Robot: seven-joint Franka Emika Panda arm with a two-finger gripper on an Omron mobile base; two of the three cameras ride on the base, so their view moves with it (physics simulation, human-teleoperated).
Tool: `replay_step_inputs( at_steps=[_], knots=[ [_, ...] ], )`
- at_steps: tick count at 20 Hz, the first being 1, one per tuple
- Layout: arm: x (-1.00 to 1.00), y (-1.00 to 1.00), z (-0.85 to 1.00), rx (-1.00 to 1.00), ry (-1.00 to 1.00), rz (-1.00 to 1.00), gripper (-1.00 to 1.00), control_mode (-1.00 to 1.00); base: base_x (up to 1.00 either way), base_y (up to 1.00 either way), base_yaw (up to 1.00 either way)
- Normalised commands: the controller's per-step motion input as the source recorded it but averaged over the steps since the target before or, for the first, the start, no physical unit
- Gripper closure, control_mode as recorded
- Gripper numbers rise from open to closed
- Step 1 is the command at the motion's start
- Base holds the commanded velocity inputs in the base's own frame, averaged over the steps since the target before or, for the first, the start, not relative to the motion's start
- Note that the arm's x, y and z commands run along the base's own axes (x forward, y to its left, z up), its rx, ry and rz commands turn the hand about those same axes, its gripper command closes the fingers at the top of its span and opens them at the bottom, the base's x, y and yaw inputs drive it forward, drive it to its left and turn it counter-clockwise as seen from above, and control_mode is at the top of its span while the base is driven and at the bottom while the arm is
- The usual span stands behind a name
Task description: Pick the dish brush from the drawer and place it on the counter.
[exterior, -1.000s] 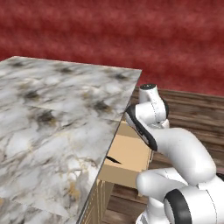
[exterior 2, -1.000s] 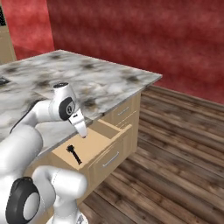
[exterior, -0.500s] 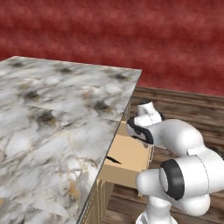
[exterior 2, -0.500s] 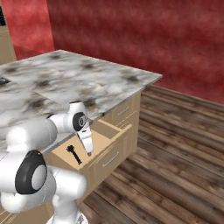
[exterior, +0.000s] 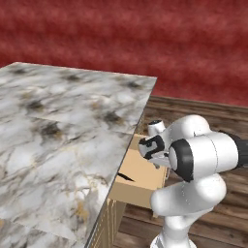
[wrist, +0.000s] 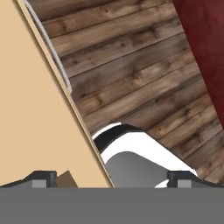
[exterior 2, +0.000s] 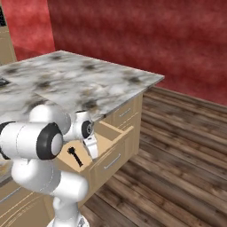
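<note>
The dish brush is seen lying flat in the open drawer, under the counter edge. The tool is held spread above the drawer's front wall, nothing pinched.

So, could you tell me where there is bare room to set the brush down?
The counter is bare marble from the edge above the drawer back to the far corner. The drawer is mostly bare: only the dish brush lies beside the arm.
</note>
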Motion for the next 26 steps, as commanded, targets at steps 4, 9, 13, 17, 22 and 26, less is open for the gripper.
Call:
replay_step_inputs(
  at_steps=[4,9,13,17,22,26],
  knots=[
    [0.5,0.0,-0.41,-0.02,-0.04,0.06,-1.0,-1.0,0.0,0.0,0.0],
    [0.49,0.0,-0.4,-0.05,-0.01,0.08,-1.0,-1.0,0.0,0.0,0.0],
    [0.41,0.0,-0.39,-0.04,0.0,0.09,-1.0,-1.0,0.0,0.0,0.0],
    [0.06,-0.34,-0.31,-0.01,0.0,0.05,-1.0,-1.0,0.0,0.0,0.0],
    [-0.75,-1.0,-0.22,0.0,0.01,0.0,-1.0,-1.0,0.0,0.0,0.0],
    [-1.0,-1.0,-0.16,0.0,-0.05,0.0,-1.0,-1.0,0.0,0.0,0.0]
  ],
)
